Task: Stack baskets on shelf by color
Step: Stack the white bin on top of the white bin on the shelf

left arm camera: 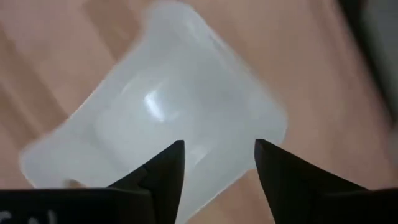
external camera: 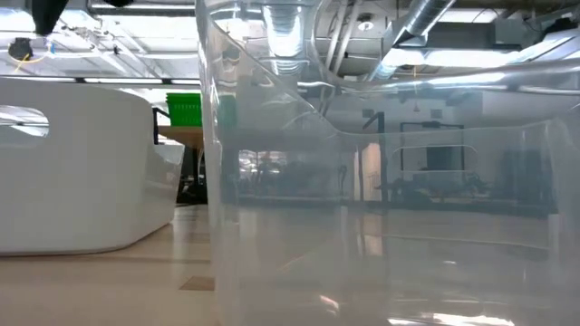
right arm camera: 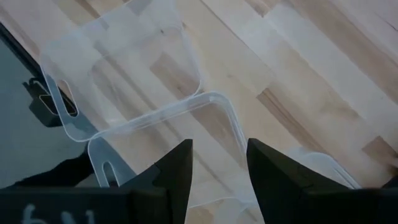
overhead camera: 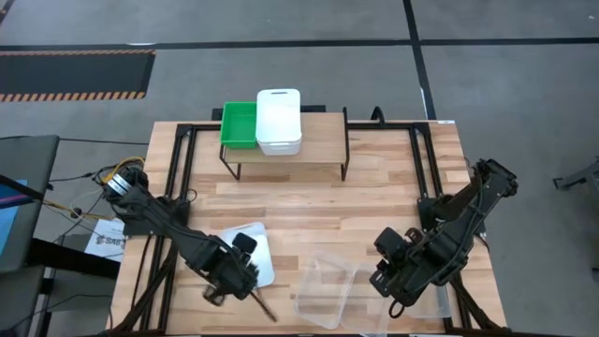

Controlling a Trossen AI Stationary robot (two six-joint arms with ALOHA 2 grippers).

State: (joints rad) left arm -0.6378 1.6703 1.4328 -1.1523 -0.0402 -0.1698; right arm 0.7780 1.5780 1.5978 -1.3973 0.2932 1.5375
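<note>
Clear baskets (overhead camera: 326, 290) near the tabletop (overhead camera: 374, 201) front edge: thin, light, slick, flexy; best pinched at a rim wall. Right end effector (overhead camera: 393, 279) hovers beside them, open, empty. Left end effector (overhead camera: 245, 277) open, empty over one white basket (overhead camera: 255, 245). Shelf (overhead camera: 323, 136) holds green basket stack (overhead camera: 239, 124) and white basket stack (overhead camera: 279, 120); counts unclear.

The shelf (overhead camera: 318, 131) stands at the far edge of the tabletop (overhead camera: 374, 201), near its middle. Two stacks of baskets sit on the shelf's left part, touching side by side: one stack (overhead camera: 238, 124) at the left end, the other (overhead camera: 279, 120) just to its right. At the near edge, a single basket (overhead camera: 262, 248) lies left of centre with the left hand (overhead camera: 234, 273) over its near left part. To its right lies another basket (overhead camera: 328, 290), and the right hand (overhead camera: 395, 281) is just right of that.
</note>
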